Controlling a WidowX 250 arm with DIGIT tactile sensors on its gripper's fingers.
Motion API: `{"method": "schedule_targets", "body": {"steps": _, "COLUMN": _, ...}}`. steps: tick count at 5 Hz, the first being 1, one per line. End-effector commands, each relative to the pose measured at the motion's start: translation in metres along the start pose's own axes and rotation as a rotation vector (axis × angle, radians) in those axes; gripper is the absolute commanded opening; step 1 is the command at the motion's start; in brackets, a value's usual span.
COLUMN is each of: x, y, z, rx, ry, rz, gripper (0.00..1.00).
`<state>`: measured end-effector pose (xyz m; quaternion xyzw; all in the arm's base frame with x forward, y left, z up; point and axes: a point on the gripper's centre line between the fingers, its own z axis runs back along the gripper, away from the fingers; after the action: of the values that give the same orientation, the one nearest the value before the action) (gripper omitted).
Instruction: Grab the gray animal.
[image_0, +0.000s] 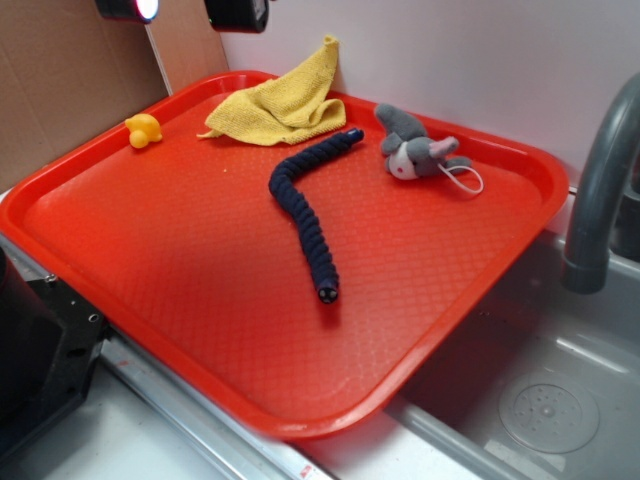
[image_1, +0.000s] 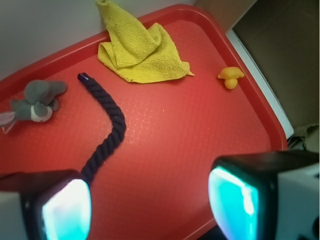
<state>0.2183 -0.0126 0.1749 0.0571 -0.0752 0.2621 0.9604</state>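
The gray animal (image_0: 415, 150) is a small gray plush with a white face and a thin white cord loop. It lies on its side at the far right of the red tray (image_0: 150, 290). In the wrist view the gray animal (image_1: 36, 102) lies far to the left on the tray (image_1: 200, 130). My gripper (image_1: 150, 205) is open and empty, its jaws wide apart, high above the tray's near part. In the exterior view only the tips of the gripper (image_0: 185, 10) show at the top edge, far left of the animal.
A long dark-blue plush snake (image_0: 305, 215) curves across the tray's middle, its far end close to the animal. A yellow cloth (image_0: 285, 100) lies at the far rim, and a yellow duck (image_0: 144, 130) at the left rim. A gray faucet (image_0: 600, 180) and sink (image_0: 540, 400) stand to the right.
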Motion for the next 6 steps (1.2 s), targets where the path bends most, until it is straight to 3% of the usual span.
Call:
{"method": "schedule_targets", "body": {"steps": 1, "x": 0.028, "y": -0.074, "z": -0.039, "rx": -0.152, "ry": -0.212, "rz": 0.019, "gripper": 1.0}}
{"method": "schedule_targets", "body": {"steps": 2, "x": 0.029, "y": -0.109, "z": -0.035, "rx": -0.205, "ry": -0.194, "rz": 0.057, "gripper": 1.0}}
{"method": "schedule_targets", "body": {"steps": 3, "x": 0.043, "y": -0.129, "z": -0.053, "rx": -0.21, "ry": -0.142, "rz": 0.032, "gripper": 1.0}}
{"method": "schedule_targets", "body": {"steps": 4, "x": 0.056, "y": -0.131, "z": -0.069, "rx": -0.184, "ry": -0.11, "rz": 0.059, "gripper": 1.0}}
{"method": "schedule_targets", "body": {"steps": 6, "x": 0.061, "y": -0.102, "z": -0.107, "rx": -0.102, "ry": -0.054, "rz": 0.098, "gripper": 1.0}}
